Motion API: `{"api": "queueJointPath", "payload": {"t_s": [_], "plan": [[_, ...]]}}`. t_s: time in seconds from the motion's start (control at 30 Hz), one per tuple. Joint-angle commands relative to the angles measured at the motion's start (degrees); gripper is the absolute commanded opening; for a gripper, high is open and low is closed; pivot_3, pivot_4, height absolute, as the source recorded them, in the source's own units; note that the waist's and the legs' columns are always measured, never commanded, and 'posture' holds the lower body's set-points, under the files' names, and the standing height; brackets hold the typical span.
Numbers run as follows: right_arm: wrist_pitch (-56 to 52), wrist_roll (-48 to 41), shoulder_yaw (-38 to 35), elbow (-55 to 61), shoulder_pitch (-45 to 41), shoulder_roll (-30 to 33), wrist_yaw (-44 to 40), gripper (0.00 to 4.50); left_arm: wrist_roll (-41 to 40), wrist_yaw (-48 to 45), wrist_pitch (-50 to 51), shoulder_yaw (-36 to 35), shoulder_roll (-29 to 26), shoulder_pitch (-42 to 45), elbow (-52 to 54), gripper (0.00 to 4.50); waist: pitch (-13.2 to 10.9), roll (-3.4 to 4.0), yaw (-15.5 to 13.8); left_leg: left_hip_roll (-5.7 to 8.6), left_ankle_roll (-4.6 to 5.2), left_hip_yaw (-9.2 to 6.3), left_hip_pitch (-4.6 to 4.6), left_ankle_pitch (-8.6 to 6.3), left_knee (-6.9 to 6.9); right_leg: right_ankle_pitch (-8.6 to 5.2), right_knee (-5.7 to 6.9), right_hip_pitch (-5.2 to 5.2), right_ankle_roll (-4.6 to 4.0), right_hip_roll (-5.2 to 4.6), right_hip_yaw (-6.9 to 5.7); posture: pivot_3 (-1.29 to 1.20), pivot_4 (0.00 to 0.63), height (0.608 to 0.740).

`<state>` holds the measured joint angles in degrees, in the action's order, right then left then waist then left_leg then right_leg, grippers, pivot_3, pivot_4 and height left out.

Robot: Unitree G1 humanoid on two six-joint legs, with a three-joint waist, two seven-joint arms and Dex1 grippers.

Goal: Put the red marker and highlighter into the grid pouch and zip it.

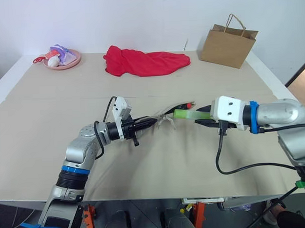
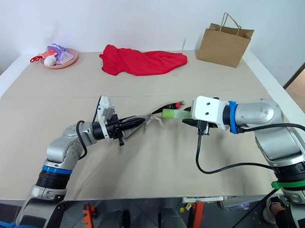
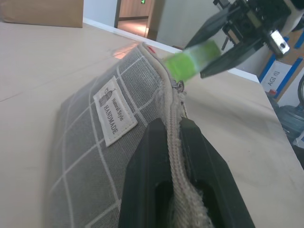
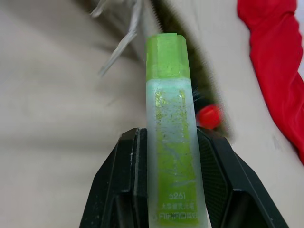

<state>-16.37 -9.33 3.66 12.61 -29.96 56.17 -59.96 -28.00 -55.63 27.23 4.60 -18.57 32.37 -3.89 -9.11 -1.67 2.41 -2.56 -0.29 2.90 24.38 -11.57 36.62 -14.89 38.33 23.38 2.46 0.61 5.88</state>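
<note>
The left gripper [image 3: 173, 142] is pressed together on the zipper edge of the grid pouch [image 3: 95, 142], holding it up over the table [image 1: 52, 112]. Its white label [image 3: 113, 115] reads "HANDMADE" (smaller writing above is unclear). The right gripper [image 4: 166, 142] pinches the highlighter [image 4: 170, 133] just beside the pouch opening. The red marker [image 1: 191, 104] lies behind.

From the head camera I can barely make out the grid pouch [image 1: 165, 117] — it shows edge-on as a pale sliver between the two claws. The red marker [image 4: 209, 117] is a blurred red blob behind the highlighter [image 4: 171, 137], most of it hidden. The highlighter's lower end is cut off by the frame. I can't tell what sits on the pink plate [image 1: 70, 63] — too small.
</note>
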Motion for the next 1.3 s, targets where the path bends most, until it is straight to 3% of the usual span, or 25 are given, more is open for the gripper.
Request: {"api": "queueJointPath", "payload": {"t_s": [0.03, 0.57, 0.87, 1.3], "plan": [[0.6, -0.1, -3.1, -0.8, -0.8, 1.5, -0.4, 1.07, -0.5, -0.6, -0.8, -0.5, -0.4, 0.1, 2.2, 0.00, 0.0, 0.00, 0.0, 0.00, 0.00, 0.00, 0.00, 0.00, 0.00, 0.00, 0.00, 0.00, -0.01, 0.00, 0.00, 0.00, 0.150, 0.740], [2.1, 3.8, -0.8, 1.2, 2.2, 2.0, -0.5, 1.07, 0.1, -2.1, -1.0, 0.1, -0.3, 2.0, 0.4, 0.00, 0.0, 0.00, 0.0, 0.00, 0.00, 0.01, -0.02, 0.00, 0.03, 0.01, 0.01, -0.01, 0.01, 0.03, 0.00, 0.00, 0.150, 0.740], [4.6, 9.2, 8.2, 0.0, -2.2, -5.6, 0.2, 1.07, 3.2, -7.1, -4.5, 3.7, -1.2, 3.7, -2.2, 0.00, 0.0, 0.01, 0.1, -0.02, -0.02, 0.04, -0.04, 0.01, 0.04, 0.01, 0.05, 0.01, 0.00, 0.09, -0.03, 0.00, 0.150, 0.740], [8.3, 10.0, 13.1, -1.5, -6.4, -18.1, 0.1, 1.07, 4.8, -11.8, -5.5, 5.8, -0.4, 3.9, -3.5, 0.00, 0.0, 0.01, 0.0, -0.02, -0.02, 0.04, 0.01, 0.01, 0.06, 0.02, 0.09, 0.01, -0.12, 0.09, -0.13, 0.00, 0.150, 0.740]]}}
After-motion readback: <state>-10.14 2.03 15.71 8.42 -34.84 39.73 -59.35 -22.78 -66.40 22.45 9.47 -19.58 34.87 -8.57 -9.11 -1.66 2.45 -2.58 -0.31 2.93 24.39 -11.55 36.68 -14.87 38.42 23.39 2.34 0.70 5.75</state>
